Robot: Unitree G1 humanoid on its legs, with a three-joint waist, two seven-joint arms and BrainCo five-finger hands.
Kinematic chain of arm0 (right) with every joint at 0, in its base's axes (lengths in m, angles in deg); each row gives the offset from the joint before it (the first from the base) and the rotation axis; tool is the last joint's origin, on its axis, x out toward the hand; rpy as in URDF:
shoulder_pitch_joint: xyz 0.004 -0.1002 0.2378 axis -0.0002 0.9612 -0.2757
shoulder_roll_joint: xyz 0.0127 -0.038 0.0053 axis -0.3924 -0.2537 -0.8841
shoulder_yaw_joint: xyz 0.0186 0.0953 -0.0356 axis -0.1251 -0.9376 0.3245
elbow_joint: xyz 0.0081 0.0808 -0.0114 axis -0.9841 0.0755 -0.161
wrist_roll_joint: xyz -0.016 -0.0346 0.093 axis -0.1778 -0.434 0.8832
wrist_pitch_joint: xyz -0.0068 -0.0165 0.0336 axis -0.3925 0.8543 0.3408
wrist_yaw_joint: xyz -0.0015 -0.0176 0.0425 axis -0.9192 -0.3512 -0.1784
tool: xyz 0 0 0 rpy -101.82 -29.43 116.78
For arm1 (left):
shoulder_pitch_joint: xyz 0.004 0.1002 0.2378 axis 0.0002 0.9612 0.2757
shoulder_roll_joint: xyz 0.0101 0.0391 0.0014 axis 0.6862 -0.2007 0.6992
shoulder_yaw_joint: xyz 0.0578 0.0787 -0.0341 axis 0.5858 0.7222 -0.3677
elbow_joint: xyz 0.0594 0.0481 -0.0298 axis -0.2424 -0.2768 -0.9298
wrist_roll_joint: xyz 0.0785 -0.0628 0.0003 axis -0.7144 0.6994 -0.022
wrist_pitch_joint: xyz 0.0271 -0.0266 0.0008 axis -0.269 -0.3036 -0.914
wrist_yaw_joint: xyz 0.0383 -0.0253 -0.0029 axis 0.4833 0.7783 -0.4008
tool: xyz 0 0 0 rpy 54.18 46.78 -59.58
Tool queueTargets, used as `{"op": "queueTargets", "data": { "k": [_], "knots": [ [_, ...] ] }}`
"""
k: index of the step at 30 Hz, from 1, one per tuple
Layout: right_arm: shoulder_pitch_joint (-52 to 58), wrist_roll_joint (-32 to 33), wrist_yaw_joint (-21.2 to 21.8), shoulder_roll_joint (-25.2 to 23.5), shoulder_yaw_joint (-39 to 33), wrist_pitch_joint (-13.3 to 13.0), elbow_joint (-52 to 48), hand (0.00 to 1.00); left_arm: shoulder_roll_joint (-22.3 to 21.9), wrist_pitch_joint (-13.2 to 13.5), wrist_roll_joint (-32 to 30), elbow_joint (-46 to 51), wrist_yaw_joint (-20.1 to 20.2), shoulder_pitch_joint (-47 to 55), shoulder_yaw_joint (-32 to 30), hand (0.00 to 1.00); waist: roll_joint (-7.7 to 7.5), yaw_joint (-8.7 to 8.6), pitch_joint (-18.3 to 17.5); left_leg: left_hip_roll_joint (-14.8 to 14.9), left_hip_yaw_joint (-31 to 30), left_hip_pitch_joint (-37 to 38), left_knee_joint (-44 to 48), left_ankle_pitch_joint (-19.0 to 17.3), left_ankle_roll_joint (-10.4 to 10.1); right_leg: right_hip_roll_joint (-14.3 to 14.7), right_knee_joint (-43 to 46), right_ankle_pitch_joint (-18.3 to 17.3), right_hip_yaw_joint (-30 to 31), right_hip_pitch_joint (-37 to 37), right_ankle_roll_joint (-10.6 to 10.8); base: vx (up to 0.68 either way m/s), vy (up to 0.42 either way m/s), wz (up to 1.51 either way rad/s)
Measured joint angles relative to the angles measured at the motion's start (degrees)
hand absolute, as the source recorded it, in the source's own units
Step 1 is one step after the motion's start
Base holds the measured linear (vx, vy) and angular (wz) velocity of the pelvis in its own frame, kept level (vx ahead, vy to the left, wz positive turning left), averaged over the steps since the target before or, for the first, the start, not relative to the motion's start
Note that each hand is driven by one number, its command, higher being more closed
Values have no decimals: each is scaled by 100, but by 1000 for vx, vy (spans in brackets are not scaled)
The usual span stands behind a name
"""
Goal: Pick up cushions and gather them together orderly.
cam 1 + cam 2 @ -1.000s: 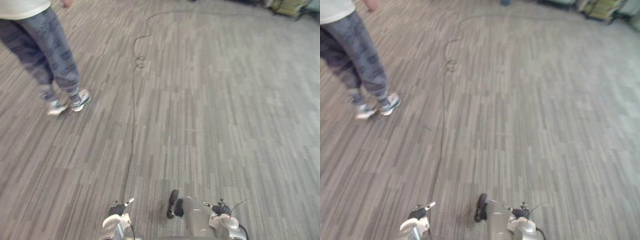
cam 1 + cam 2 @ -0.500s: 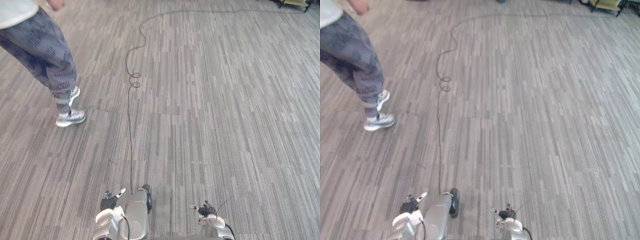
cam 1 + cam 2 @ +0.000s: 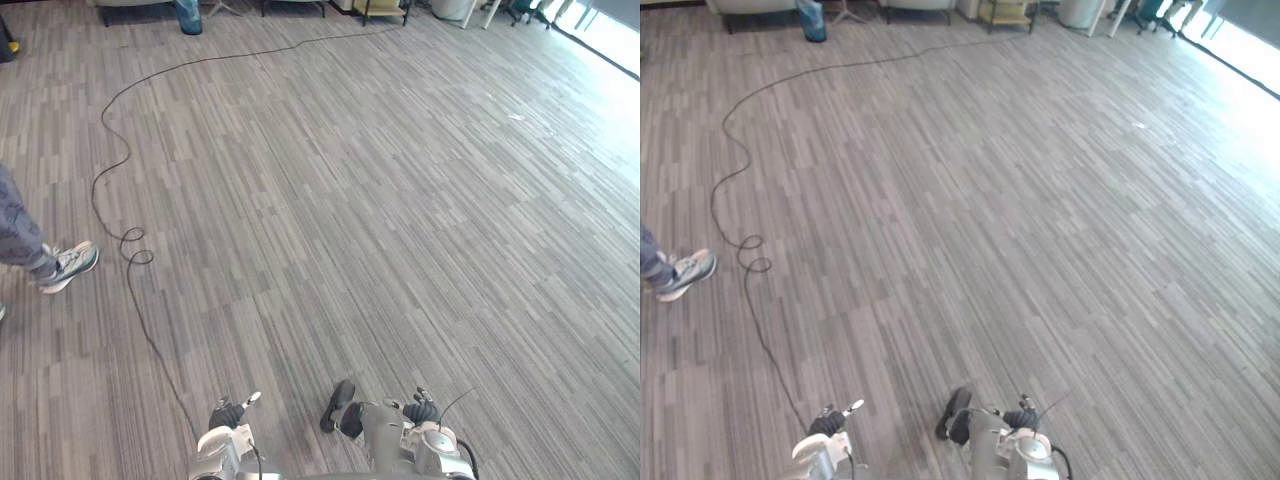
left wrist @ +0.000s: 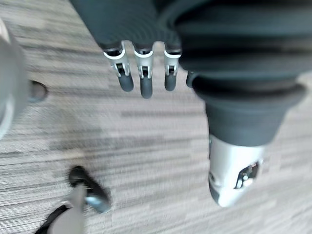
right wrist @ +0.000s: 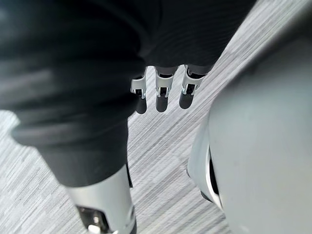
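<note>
**Hands and floor, head and wrist views.**

- **Left hand** (image 4: pixel 145 84): in your left wrist view the silver, dark-tipped fingers (image 4: pixel 125 80) hang straight, side by side, with the thumb (image 4: pixel 233 170) set apart. The hand is relaxed and empty above the floor.
- **Right hand** (image 5: pixel 162 100): your right wrist view shows the same posture. The fingers are straight, the thumb (image 5: pixel 105 207) is apart, and it holds nothing.
- **Floor:** the grey striped carpet floor (image 3: pixel 400 200) runs from 6 o'clock out to 12 o'clock, with a bright patch of light at about 2 o'clock.
- **Person:** at 9 o'clock you see a person's grey-and-white trainer (image 3: pixel 67 266) and a grey trouser leg, cut off by the edge and well apart from both hands.
- **Far edge:**
  - At 11 o'clock a blue upright container (image 3: pixel 812 22) stands just beside a pale piece of furniture (image 3: pixel 750 4).
  - The furniture is cropped, so you cannot tell whether cushions lie on it.
  - At 12 o'clock there is a yellowish shelf unit (image 3: pixel 385 8), too small to read further.
</note>
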Motion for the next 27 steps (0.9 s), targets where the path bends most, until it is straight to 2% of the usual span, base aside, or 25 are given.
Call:
{"op": "queueTargets", "data": {
  "k": [1, 2, 3, 4, 5, 6, 7, 8, 10, 11, 12, 13, 14, 15, 16, 17, 18, 19, 20, 21, 22, 23, 24, 26, 27],
  "knots": [
    [12, -100, 27, 11, -14, -1, 1, 0, -24, -5, -65, 20, 27, 7, -35, 0, 104, 2, -48, 348, -298, -287, 898, 99, -147, 190, 110, -280, -37, 106, -35, 612, -216, -28],
    [7, -134, 32, 23, -57, 3, -31, 0, -72, -29, -102, 29, 33, 15, -147, 0, 242, 18, -52, 734, -688, -784, 2251, 441, 83, 460, 63, -488, -17, 324, -78, 718, -236, -59],
    [1, -136, 26, 77, -49, 4, -42, 0, -118, -71, -104, 78, 42, 35, -201, 0, 396, 32, -20, 989, -1011, -1284, 3446, 1204, 428, 710, -21, -626, 123, 541, -135, 575, -156, -71],
    [-10, -134, 22, 109, -5, 8, -36, 0, -118, -76, -116, 111, 45, 93, -247, 0, 482, 59, 13, 1096, -1191, -1551, 4045, 1366, 490, 840, -67, -713, 235, 690, -173, 561, -68, -91],
    [-68, -128, -3, 133, 14, 34, 21, 0, -140, -74, -149, 188, 45, 107, -305, 0, 558, 77, 96, 1126, -1459, -2046, 4888, 1152, 405, 1022, -149, -910, 480, 1015, -241, 560, -24, -99],
    [-135, -73, -21, 103, 74, 84, 130, 0, -108, -70, -157, 240, 52, 125, -307, 0, 503, 104, 134, 943, -1643, -2580, 5212, 891, 411, 1095, -302, -1085, 781, 1411, -234, 569, -25, -94],
    [-184, -71, -26, 100, 110, 106, 209, 0, -90, -66, -152, 261, 52, 145, -307, 0, 474, 124, 153, 828, -1694, -2762, 5159, 808, 458, 1118, -421, -1124, 912, 1598, -214, 582, -27, -94],
    [-198, -70, -42, 86, 223, 153, 308, 0, -78, -17, -93, 380, 62, 214, -336, 0, 395, 208, 189, 559, -1717, -3123, 4747, 639, 580, 1123, -722, -1172, 1236, 2053, -159, 554, -1, -98],
    [-158, -71, -44, 48, 322, 183, 426, 0, -166, 79, -15, 705, 79, 377, -376, 0, 311, 453, 108, 96, -1778, -3694, 3152, 561, 579, 1090, -1143, -1254, 1903, 2550, -44, 600, 68, -141],
    [-185, -70, -47, 38, 321, 184, 440, 0, -198, 111, 28, 755, 79, 414, -401, 0, 346, 477, 116, -8, -1862, -3798, 2697, 606, 547, 1087, -1217, -1291, 2066, 2663, -7, 684, 227, -178],
    [-213, -73, -53, -11, 385, 182, 445, 0, -288, 179, 142, 810, 80, 468, -566, 0, 381, 582, 120, -173, -2034, -4065, 1383, 946, 385, 1036, -1275, -1508, 2557, 2924, 133, 587, 253, -128],
    [-208, -73, -55, -24, 428, 183, 446, 0, -292, 179, 151, 811, 79, 474, -599, 0, 378, 595, 112, -191, -2068, -4108, 1163, 1022, 352, 1024, -1284, -1574, 2651, 2975, 175, 760, 353, -156],
    [-197, -67, -59, -53, 537, 199, 464, 0, -241, 179, 178, 808, 70, 514, -610, 0, 344, 645, 96, -188, -2124, -4238, 728, 1415, 327, 957, -1279, -1818, 2976, 3186, 292, 567, 287, -104],
    [-176, -73, -43, -53, 661, 211, 477, 0, -191, 174, 198, 787, 68, 553, -610, 0, 311, 703, 31, -201, -2070, -4189, 864, 1736, 344, 879, -1248, -1940, 3185, 3293, 334, 753, 357, -135],
    [-141, -73, -30, -47, 761, 220, 488, 0, -80, 176, 218, 775, 69, 628, -639, 0, 57, 753, -119, -319, -1905, -4245, 1197, 1826, 553, 675, -1195, -2041, 3424, 3336, 473, 635, 277, -107],
    [-114, -81, -43, -62, 753, 208, 445, 0, -12, 164, 214, 745, 61, 635, -707, 0, -123, 749, -214, -364, -1697, -4272, 1463, 1455, 702, 505, -1017, -2026, 3538, 3275, 528, 954, 380, -106],
    [-130, -88, -67, -61, 737, 161, 415, 0, 34, 164, 214, 698, 46, 631, -744, 0, -221, 768, -262, -371, -1493, -4171, 1745, 1162, 887, 385, -342, -1910, 3643, 3083, 738, 921, 386, -88],
    [-118, -90, -62, -61, 719, 138, 440, 0, 93, 163, 240, 585, 1, 599, -733, 0, -269, 765, -222, -414, -1273, -3764, 1815, 839, 1006, 275, 995, -1569, 3680, 2681, 1342, 885, 392, -71],
    [-106, -90, -47, -51, 717, 137, 442, 0, 104, 160, 242, 548, -16, 588, -721, 0, -271, 749, -206, -441, -1233, -3606, 1799, 760, 1028, 255, 1464, -1421, 3685, 2517, 1610, 655, 305, -60],
    [-54, -89, -40, -12, 678, 106, 443, 0, 100, 141, 244, 430, -51, 537, -706, 0, -175, 687, -141, -508, -1225, -3061, 1689, 491, 1055, 235, 2912, -1159, 3471, 2052, 1980, 489, 206, -34],
    [38, -92, -36, -9, 678, 89, 436, 0, 99, 118, 241, 300, -60, 473, -671, 0, -45, 596, -75, -514, -1226, -2599, 1531, 341, 1076, 220, 3607, -1206, 3179, 1745, 1888, 682, 242, -33],
    [132, -115, -16, 5, 673, 78, 236, 0, 78, 80, 234, 210, -65, 401, -578, 0, 48, 514, -69, -515, -1180, -2101, 1218, 234, 1088, 188, 3952, -1331, 2720, 1255, 1656, 439, 141, -11],
    [143, -119, -16, 2, 671, 64, 171, 0, 67, 67, 233, 209, -62, 388, -536, 0, 65, 480, -65, -517, -1164, -1954, 1100, 205, 1087, 160, 3946, -1369, 2541, 1076, 1580, 616, 158, -7],
    [137, -200, 14, -8, 654, 2, -79, 0, 16, 50, 169, 155, -46, 242, -312, 0, 93, 348, -28, -521, -1138, -1227, 547, 23, 988, -5, 3060, -1509, 1548, 115, 1244, 552, 97, -6],
    [135, -198, 18, -9, 626, -8, -113, 0, 43, 46, 145, 120, -34, 227, -266, 0, 86, 340, -26, -521, -1128, -1120, 485, -10, 959, -15, 2797, -1482, 1434, -9, 1198, 518, 68, -6]
  ]
}}
